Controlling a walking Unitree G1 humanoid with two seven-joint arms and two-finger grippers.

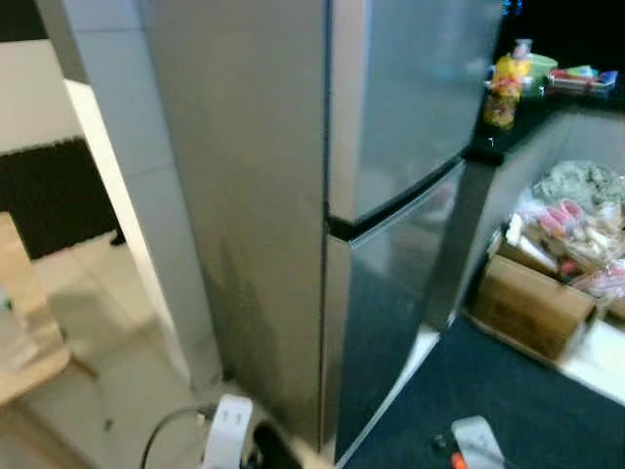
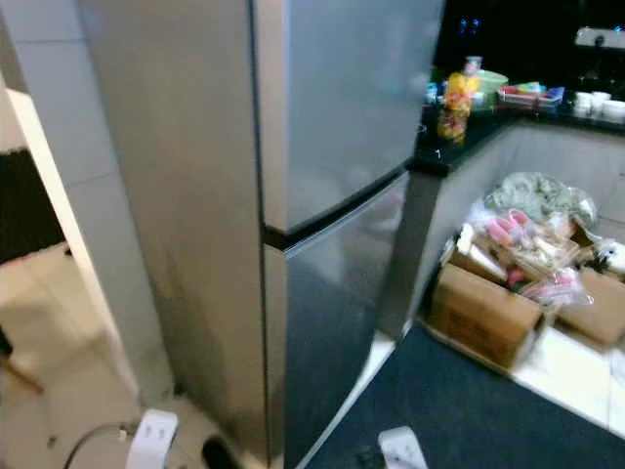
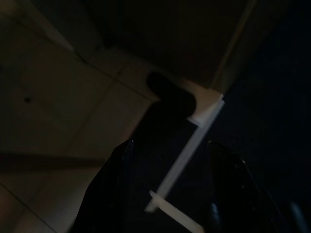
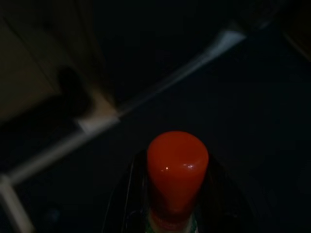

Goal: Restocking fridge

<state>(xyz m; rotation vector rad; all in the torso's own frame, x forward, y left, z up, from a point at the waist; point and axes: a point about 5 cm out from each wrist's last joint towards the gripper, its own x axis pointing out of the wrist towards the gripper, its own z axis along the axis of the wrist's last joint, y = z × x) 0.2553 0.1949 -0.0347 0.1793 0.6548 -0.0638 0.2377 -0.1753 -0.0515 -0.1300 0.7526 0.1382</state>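
Steel fridge (image 1: 391, 147) doors closed; cardboard box (image 2: 483, 313) beside; right tool (image 4: 175, 213) grips red-capped bottle (image 4: 177, 170).

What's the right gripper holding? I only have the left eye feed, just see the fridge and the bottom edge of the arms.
Observer: Right wrist view shows the right gripper shut on a bottle with a red cap, cap pointing away from the wrist.
Operator: Left one carrying anything?
Observer: No. In the left wrist view the left gripper is open with nothing between its fingers, hanging over the floor.
Operator: Anything on the counter past what I see?
Observer: The right eye view adds white cups further along the dark counter, right of the yellow bottle.
Operator: Fridge open?
Observer: No, both fridge doors are shut.
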